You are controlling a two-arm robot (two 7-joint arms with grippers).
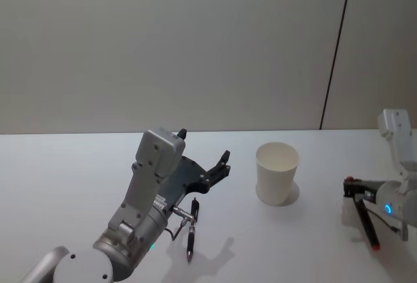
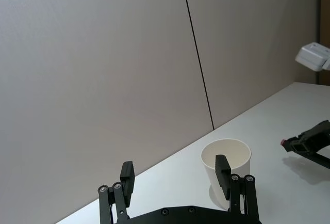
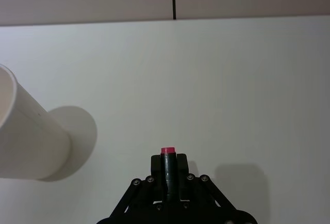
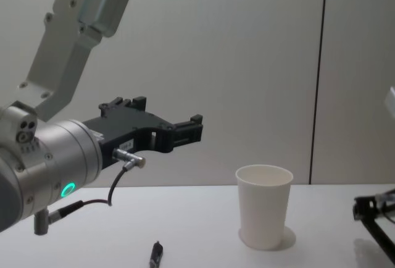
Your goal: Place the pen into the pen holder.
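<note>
White paper, tapered, the pen holder stands upright on the counter, mouth up. To its right and well apart from it, the right claw is clamped on the pen. The pen is black, with a pink end poking past the fingers and its long axis slanting down toward the robot; the lower tip seems to hang just over the counter. The left claw hovers spread and empty left of the holder. A second pen lies flat by the left wrist, lengthwise toward the robot.

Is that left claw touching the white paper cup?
Apart. The chest view shows the open left gripper raised well above the table, bare wall between it and the paper cup.
</note>
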